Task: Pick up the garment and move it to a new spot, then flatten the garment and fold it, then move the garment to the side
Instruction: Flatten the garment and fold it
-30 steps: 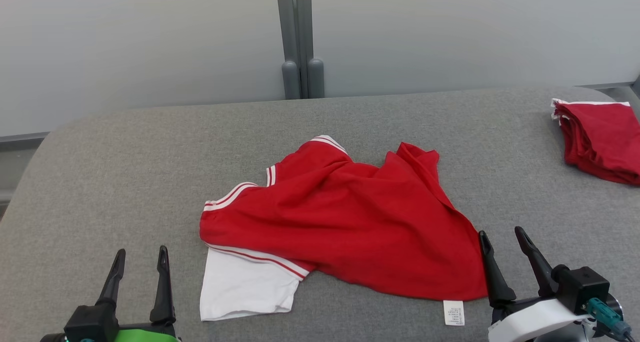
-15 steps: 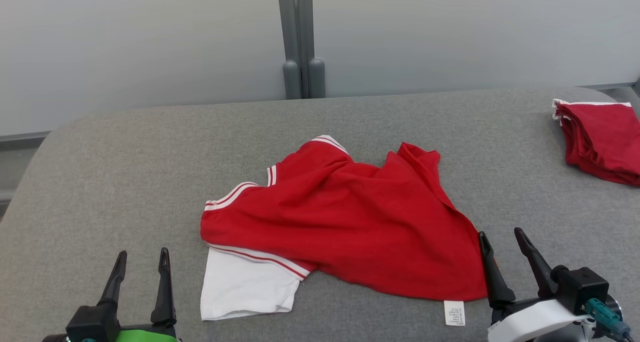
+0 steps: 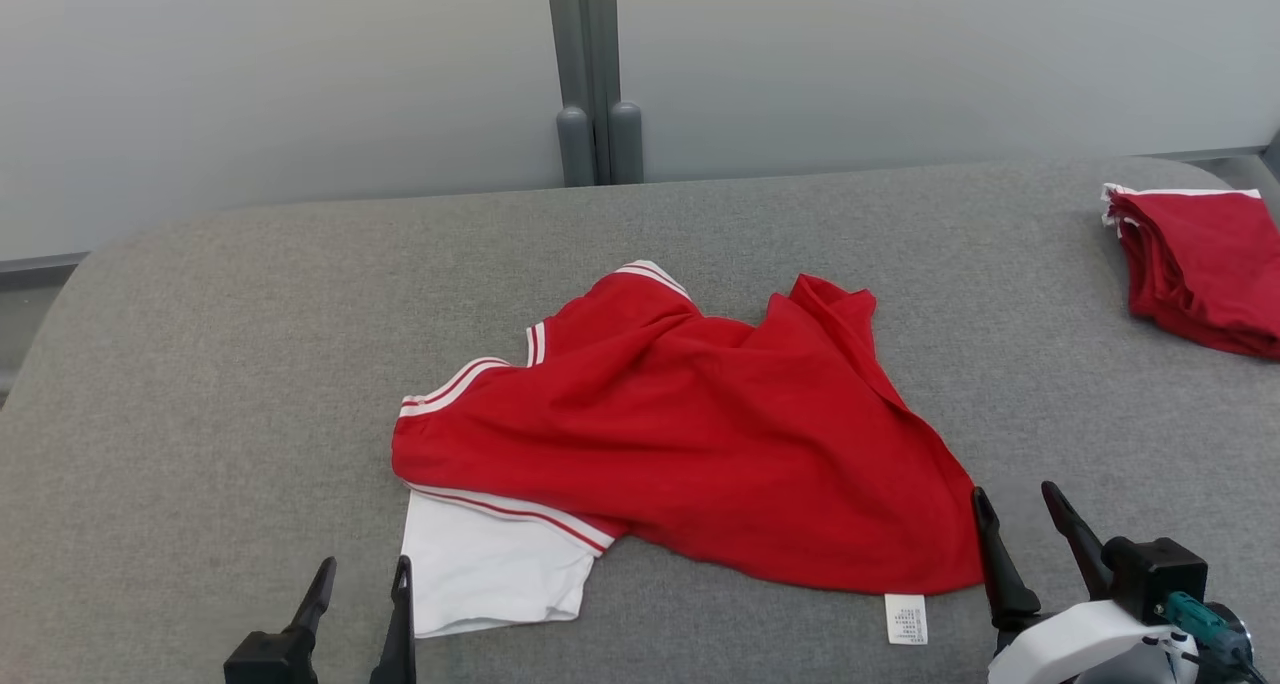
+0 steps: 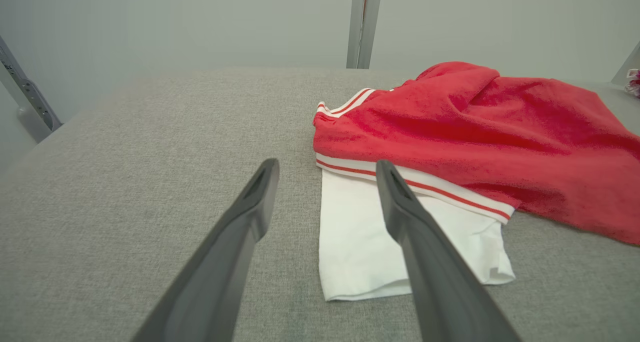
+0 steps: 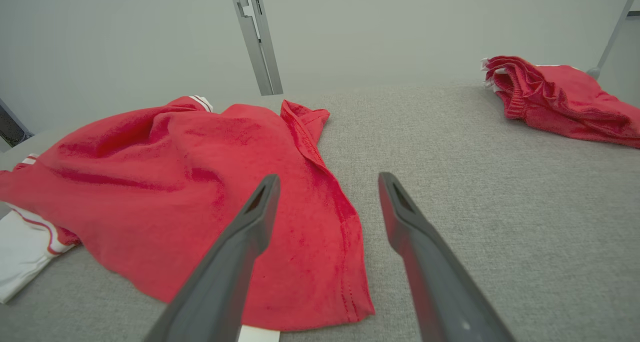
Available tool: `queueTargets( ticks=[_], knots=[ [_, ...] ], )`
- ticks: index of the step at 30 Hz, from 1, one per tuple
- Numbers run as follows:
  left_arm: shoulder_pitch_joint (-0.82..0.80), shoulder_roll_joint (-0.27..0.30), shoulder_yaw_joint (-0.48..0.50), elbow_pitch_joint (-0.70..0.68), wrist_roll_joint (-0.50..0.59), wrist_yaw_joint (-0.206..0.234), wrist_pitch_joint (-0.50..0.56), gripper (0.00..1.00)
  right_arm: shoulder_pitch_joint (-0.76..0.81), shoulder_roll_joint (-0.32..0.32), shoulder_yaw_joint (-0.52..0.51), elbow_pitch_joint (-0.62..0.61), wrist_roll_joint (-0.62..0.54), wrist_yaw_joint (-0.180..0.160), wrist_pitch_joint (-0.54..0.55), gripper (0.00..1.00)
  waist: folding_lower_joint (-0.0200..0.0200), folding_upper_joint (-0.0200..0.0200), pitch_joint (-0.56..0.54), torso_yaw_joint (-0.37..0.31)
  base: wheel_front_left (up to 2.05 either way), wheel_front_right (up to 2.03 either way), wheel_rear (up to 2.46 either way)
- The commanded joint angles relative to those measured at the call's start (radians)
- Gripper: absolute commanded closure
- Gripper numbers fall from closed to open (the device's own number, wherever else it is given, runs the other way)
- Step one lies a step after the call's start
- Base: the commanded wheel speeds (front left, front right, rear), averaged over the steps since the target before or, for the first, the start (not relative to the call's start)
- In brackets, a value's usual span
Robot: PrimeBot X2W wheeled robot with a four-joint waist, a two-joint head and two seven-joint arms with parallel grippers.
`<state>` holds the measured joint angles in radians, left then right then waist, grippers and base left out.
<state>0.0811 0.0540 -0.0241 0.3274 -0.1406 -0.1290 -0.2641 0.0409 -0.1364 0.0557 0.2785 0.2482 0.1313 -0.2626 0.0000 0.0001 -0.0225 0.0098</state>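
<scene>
Crumpled red knit garment with white sleeve: lies unheld at the middle of the grey fabric-covered worktop.
Left claw: worktop's near edge, fingers apart, empty.
Right claw: worktop's near edge, fingers apart, empty.
Folded red cloth pile: worktop's far right corner.

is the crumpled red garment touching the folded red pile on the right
Apart. The head view shows bare grey surface between the garment and the folded pile.
</scene>
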Motion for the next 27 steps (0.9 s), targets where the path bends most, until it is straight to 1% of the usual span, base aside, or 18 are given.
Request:
queueTargets(
  ticks=[1, 6, 9, 13, 23, 27],
  knots=[
    [-0.024, 0.003, -0.006, 0.018, -0.014, -0.002, 0.0, 0.0, -0.024, -0.005, 0.004, 0.025, -0.003, -0.001, -0.003, 0.0, 0.0, -0.0001, 0.01, -0.005, 0.0, 0.0, 0.0],
    [-0.052, 0.001, -0.041, 0.113, -0.029, -0.002, 0.0, 0.0, -0.068, -0.011, 0.02, 0.138, -0.004, -0.001, -0.003, 0.0, 0.0, -0.0001, 0.031, -0.007, 0.0, 0.0, 0.0],
    [-0.069, 0.001, -0.077, 0.159, -0.037, -0.002, 0.0, 0.0, -0.087, -0.01, 0.018, 0.192, 0.001, -0.001, -0.003, 0.0, 0.0, -0.0001, 0.049, -0.005, 0.0, 0.0, 0.0],
    [-0.094, 0.0, -0.099, 0.212, -0.053, -0.002, 0.0, 0.0, -0.107, -0.006, 0.012, 0.263, 0.006, -0.001, -0.003, 0.0, 0.0, -0.0001, 0.068, -0.001, 0.0, 0.0, 0.0],
    [-0.128, -0.001, -0.079, 0.321, -0.083, -0.002, 0.0, 0.0, -0.153, 0.012, 0.027, 0.397, 0.021, -0.001, -0.003, 0.0, 0.0, -0.0001, 0.086, -0.005, 0.0, 0.0, 0.0],
    [-0.144, -0.002, -0.09, 0.356, -0.102, -0.002, 0.001, 0.0, -0.171, 0.021, 0.038, 0.447, 0.035, -0.001, 0.0, 0.0, 0.0, -0.0001, 0.089, -0.004, 0.0, 0.0, 0.0]
  ],
)
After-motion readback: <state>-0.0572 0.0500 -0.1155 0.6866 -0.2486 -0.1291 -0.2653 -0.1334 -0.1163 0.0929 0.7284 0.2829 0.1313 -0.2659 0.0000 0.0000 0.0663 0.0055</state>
